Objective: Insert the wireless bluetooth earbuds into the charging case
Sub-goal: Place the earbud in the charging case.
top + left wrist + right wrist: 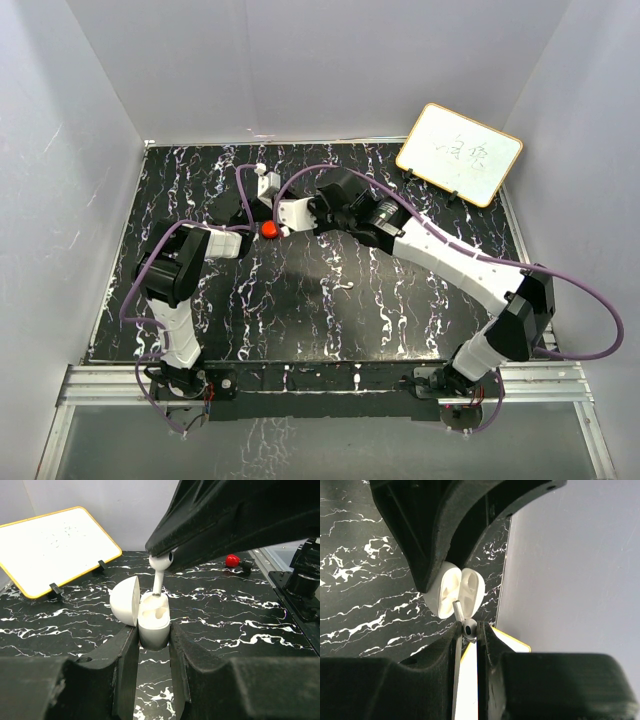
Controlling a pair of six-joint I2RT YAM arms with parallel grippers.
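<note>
Charging case (152,622) is white, with its lid hinged open to the left in the left wrist view. It's held over the far-centre of the table (300,310), well apart from every table edge. One white earbud (159,577) stands roughly upright over it, head up, stem tip at the rim of the case's open top.

Left gripper (154,630) is clenched on the case body, one finger per side, lid free. Right gripper (468,628) is nearly closed and pinches the earbud's head, with the stem pointing out at the case. The two grippers meet tip to tip, so it's tight right there.

There's open marbled tabletop near of them and to the right. Whiteboard (459,153) leans at the far right corner, well apart from the grippers. Small red item (231,560) lies on the table, apart from the case.
</note>
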